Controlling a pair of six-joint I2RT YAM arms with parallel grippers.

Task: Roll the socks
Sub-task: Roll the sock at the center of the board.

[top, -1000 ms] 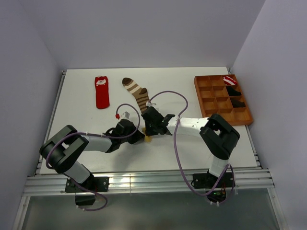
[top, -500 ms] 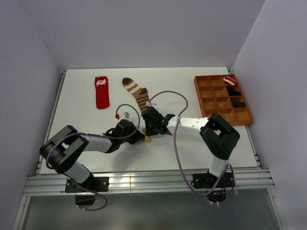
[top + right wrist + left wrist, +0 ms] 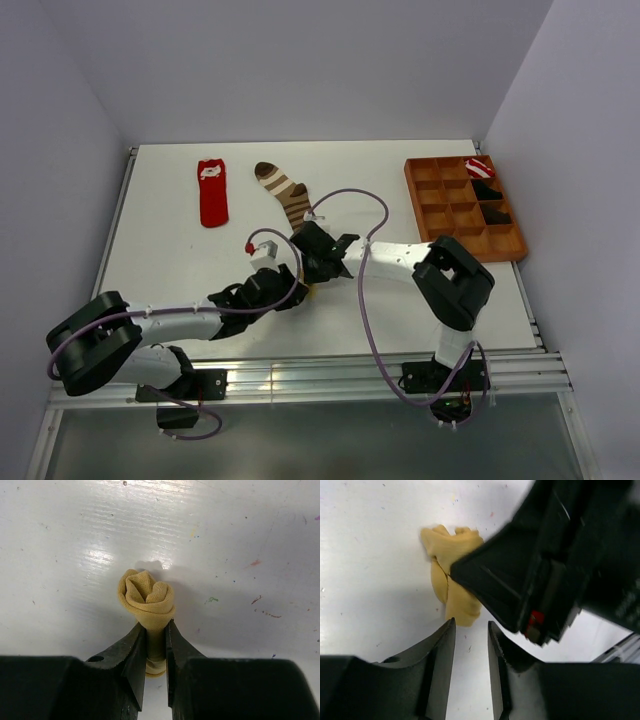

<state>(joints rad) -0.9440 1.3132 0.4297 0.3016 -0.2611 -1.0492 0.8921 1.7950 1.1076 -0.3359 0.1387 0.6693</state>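
Table (image 3: 400, 310): white, and it carries everything. The right arm (image 3: 400, 262) runs low and long across it with the wrist tipped down, so its tool meets the surface. The left arm (image 3: 180, 322) is stretched out low too, elbow near the table and wrist angled in at the same spot. The two tools nearly face each other.

The tray (image 3: 411, 200) sits well off to the outer side of the right tool, with a few rolled bundles in its far cells. We judge that finished rolls go there.

The striped sock (image 3: 283, 192) lies flat close beside the right tool's wrist. The red sock (image 3: 212, 192) lies flat well apart from both tools. Both are unrolled and not yet done, by our read.

The yellow sock (image 3: 147, 600) is the one being worked. It is folded into a loose bunch resting on the table. The right tool (image 3: 156, 630) has its jaws closed on the sock's waist, and the bunched end sticks out past the tips. We judge the pinch keeps the bunch from springing open.

The left tool (image 3: 470, 625) has its jaws a narrow gap apart with nothing between them. Its tips are right at the sock's near end. In the left wrist view, the right tool covers the sock's far side. We guess the left tool is lined up for a tuck or a re-grip, but we can't tell which.
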